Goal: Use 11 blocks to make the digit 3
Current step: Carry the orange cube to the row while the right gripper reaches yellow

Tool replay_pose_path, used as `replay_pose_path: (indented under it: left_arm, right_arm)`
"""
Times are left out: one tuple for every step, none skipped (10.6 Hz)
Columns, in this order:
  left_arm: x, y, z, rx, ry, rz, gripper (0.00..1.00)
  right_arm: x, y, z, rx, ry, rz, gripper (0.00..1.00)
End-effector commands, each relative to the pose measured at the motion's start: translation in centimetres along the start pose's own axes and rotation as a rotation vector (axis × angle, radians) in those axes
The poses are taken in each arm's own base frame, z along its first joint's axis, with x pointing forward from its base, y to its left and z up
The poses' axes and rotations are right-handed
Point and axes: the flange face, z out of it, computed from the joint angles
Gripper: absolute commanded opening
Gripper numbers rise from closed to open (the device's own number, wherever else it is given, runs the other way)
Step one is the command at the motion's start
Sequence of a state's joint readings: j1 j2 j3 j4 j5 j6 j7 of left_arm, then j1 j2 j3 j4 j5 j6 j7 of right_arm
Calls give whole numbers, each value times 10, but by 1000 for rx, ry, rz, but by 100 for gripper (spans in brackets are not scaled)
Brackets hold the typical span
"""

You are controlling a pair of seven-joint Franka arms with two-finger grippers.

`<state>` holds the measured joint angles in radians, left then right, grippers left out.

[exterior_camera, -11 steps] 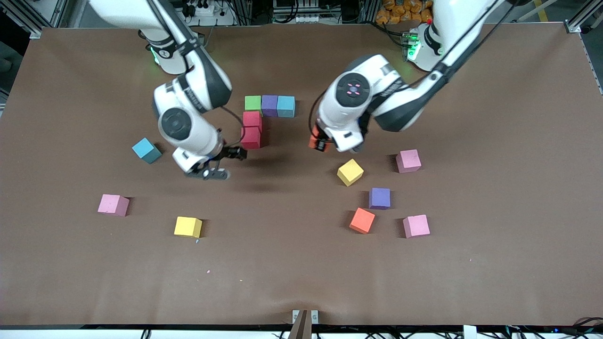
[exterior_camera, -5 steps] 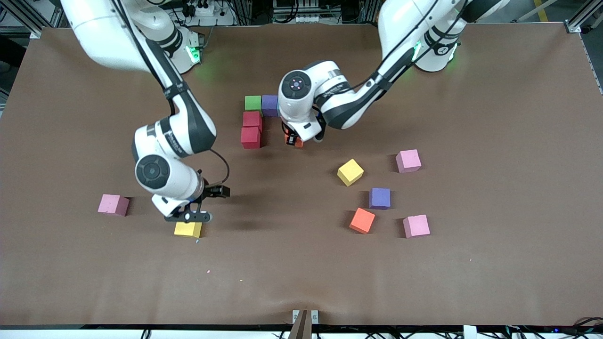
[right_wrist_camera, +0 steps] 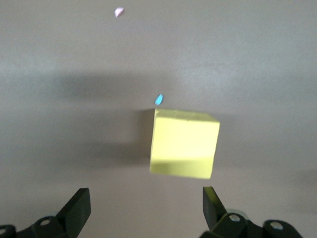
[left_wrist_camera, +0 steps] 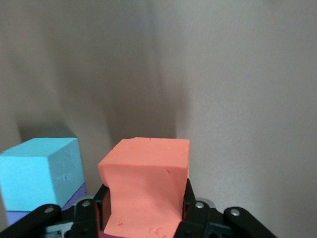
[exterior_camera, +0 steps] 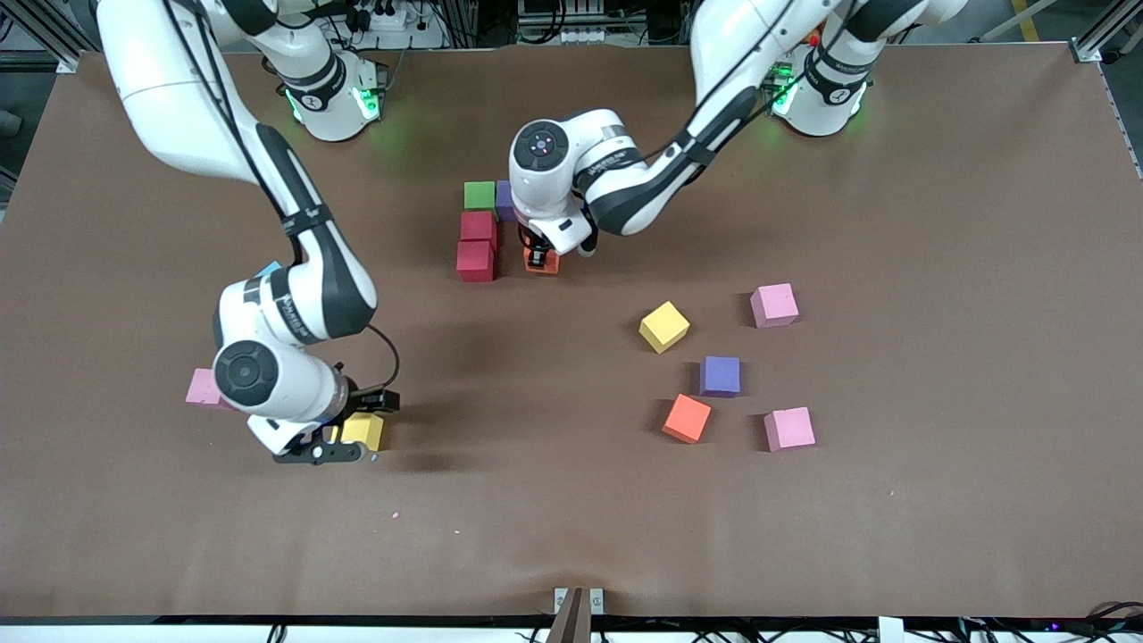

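My left gripper [exterior_camera: 541, 254] is shut on an orange block [exterior_camera: 542, 262], held above the table, a gap away from the nearer red block [exterior_camera: 475, 261]. Its wrist view shows the orange block [left_wrist_camera: 146, 178] between the fingers, with a light blue block [left_wrist_camera: 42, 171] close by. The figure's green block [exterior_camera: 479, 195], purple block [exterior_camera: 503, 198] and a second red block [exterior_camera: 478, 226] stand together. My right gripper [exterior_camera: 332, 444] hangs open over a yellow block [exterior_camera: 364, 430]. In its wrist view the yellow block [right_wrist_camera: 184, 144] lies just ahead of the fingertips [right_wrist_camera: 78, 206].
Toward the left arm's end lie loose blocks: yellow [exterior_camera: 663, 326], pink [exterior_camera: 773, 304], purple [exterior_camera: 720, 376], orange [exterior_camera: 686, 418] and pink [exterior_camera: 789, 428]. A pink block [exterior_camera: 202, 388] peeks out beside the right arm's wrist. Small foam crumbs [right_wrist_camera: 158, 99] dot the mat.
The left gripper has carried the orange block toward the red blocks and down. The right arm has swung toward the front camera, from beside the red blocks to the yellow block.
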<state>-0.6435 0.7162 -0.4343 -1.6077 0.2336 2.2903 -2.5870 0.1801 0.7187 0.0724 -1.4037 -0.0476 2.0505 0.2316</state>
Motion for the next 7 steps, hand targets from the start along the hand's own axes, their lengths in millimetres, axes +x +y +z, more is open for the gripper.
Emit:
replay_pose_path:
  left_arm:
    - [-11, 6, 17, -53, 11, -15, 0]
    - [-13, 7, 17, -54, 7, -21, 0]
    - [-17, 9, 13, -61, -4, -35, 0]
    - [-19, 10, 14, -60, -8, -52, 0]
    - [-21, 14, 13, -64, -17, -66, 0]
    - [-21, 16, 15, -61, -19, -70, 0]
    - [-22, 18, 15, -61, -23, -94, 0]
  right_arm:
    - [9, -3, 2, -9, 3, -19, 100]
    - [13, 9, 3, -8, 6, -21, 100]
    - [17, 16, 3, -6, 10, -53, 100]
    - [18, 17, 5, -6, 10, -60, 100]
    - [19, 18, 10, -7, 9, -65, 100]
    - [25, 23, 16, -3, 15, -86, 100]
    - [32, 30, 31, 1, 30, -113, 100]
